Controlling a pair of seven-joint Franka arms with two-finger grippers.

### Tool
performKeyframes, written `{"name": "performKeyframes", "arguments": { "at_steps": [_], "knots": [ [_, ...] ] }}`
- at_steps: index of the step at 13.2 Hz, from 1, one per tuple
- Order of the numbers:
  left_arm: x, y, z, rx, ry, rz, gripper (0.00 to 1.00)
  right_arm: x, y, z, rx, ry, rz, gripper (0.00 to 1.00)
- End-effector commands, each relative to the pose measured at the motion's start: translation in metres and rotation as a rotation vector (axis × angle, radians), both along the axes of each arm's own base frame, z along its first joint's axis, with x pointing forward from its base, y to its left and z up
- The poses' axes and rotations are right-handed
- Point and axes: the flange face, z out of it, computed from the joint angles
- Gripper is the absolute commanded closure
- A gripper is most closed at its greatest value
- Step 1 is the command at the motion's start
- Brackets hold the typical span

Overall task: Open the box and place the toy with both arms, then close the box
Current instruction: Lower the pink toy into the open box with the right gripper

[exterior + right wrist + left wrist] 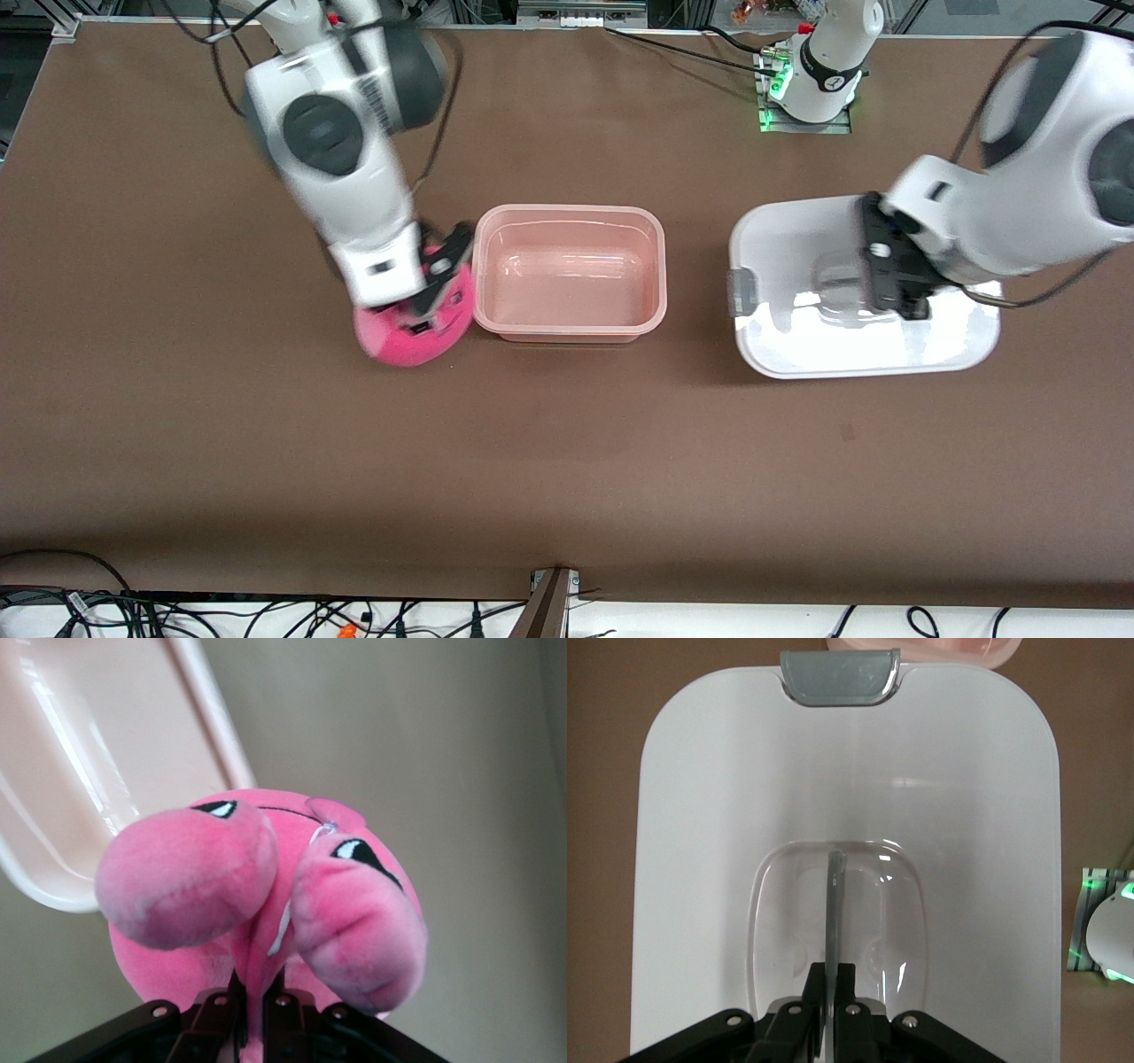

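Toy [266,904] pinched in right fingers [217,1014]; left fingers [846,988] clamp lid handle [835,904].

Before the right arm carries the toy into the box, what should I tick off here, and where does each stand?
1. Box base open and empty: ok.
2. Lid off, clear of the base: ok.
3. Left hand shut on the lid's handle: ok.
4. Right hand shut on the toy: ok.
5. Toy beside the base, at the right arm's end: ok.
6. Toy lifted off the table: cannot tell.
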Motion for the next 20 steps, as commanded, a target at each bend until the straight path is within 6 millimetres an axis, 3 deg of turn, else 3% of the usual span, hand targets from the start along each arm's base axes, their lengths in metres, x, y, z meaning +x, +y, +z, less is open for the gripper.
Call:
{"name": "performKeyframes", "arguments": {
  "at_steps": [1,3,7,12,13,14,15,17,20],
  "knots": [
    [0.001,0.017,-0.003,0.037,0.005,-0.087,1.0,-0.038,0.059,0.0,-0.038,-0.012,0.122,1.0],
    [0.003,0.02,-0.007,0.055,0.009,-0.098,1.0,-0.062,0.096,-0.027,-0.071,-0.002,0.181,1.0],
    [0.006,0.013,-0.015,0.049,0.016,-0.113,1.0,-0.079,0.129,-0.091,-0.136,0.036,0.225,1.0],
    [0.008,0.037,-0.014,0.042,0.019,-0.083,1.0,-0.095,0.161,-0.171,-0.192,0.009,0.201,0.99],
    [0.007,0.036,-0.014,0.042,0.022,-0.086,1.0,-0.091,0.162,-0.179,-0.186,0.004,0.202,0.73],
    [0.007,0.036,-0.014,0.042,0.022,-0.086,1.0,-0.088,0.162,-0.187,-0.175,-0.001,0.2,0.05],
    [0.007,0.036,-0.014,0.043,0.022,-0.086,1.0,-0.086,0.162,-0.196,-0.168,-0.006,0.203,0.0],
    [0.007,0.037,-0.014,0.041,0.025,-0.088,1.0,-0.087,0.172,-0.21,-0.131,-0.036,0.16,0.0],
    [0.007,0.038,-0.014,0.043,0.025,-0.088,1.0,-0.09,0.182,-0.207,-0.089,-0.075,0.101,0.0]
  ]
}}
